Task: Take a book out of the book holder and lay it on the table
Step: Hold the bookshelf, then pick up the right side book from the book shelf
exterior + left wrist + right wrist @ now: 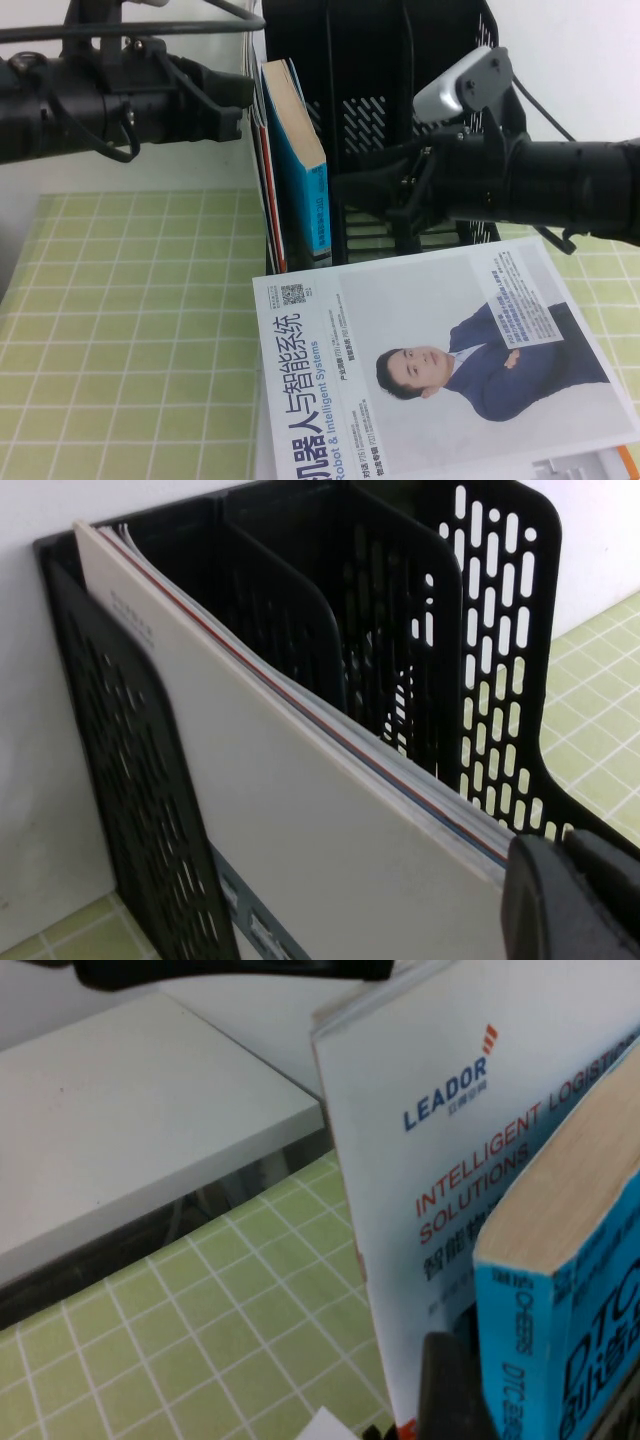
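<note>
The book (pixel 300 165), cyan with cream page edges, stands in the left compartment of the black book holder (pixel 400 60). My right gripper (pixel 320 190) reaches in from the right at the book's mid height. Both its fingers are to the right of the book. My left gripper (pixel 243 100) is at the holder's upper left, its tip against the thin magazines. In the left wrist view its fingers (pixel 540 900) lie close together beside the holder (pixel 490 630).
Thin red-edged magazines (pixel 262 180) stand left of the book; they also show in the left wrist view (pixel 300 830) and the right wrist view (pixel 430 1160). A white magazine (pixel 430 370) picturing a man in a blue suit lies on the checked table (pixel 130 330) before the holder.
</note>
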You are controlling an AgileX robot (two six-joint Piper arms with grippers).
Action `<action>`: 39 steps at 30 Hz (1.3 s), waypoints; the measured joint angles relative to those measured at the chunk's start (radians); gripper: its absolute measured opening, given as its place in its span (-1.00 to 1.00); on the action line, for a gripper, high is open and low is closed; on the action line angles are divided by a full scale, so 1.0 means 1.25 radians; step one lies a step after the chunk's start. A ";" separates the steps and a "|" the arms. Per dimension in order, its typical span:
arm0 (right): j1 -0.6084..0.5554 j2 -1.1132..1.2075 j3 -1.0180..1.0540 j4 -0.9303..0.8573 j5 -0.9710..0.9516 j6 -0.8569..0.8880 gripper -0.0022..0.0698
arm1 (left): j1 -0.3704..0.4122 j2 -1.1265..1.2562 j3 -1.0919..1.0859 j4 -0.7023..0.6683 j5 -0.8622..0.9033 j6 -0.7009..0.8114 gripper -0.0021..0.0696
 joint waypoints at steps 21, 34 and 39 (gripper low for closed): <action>0.066 0.080 -0.097 0.000 -0.156 0.000 0.38 | 0.000 0.002 0.000 -0.003 -0.001 0.003 -0.95; 0.071 0.191 -0.175 0.004 -0.112 0.049 0.39 | 0.000 0.003 0.000 -0.007 -0.007 0.012 -0.95; 0.071 0.198 -0.177 0.004 -0.083 0.058 0.39 | 0.000 0.005 0.000 -0.015 -0.007 0.032 -0.95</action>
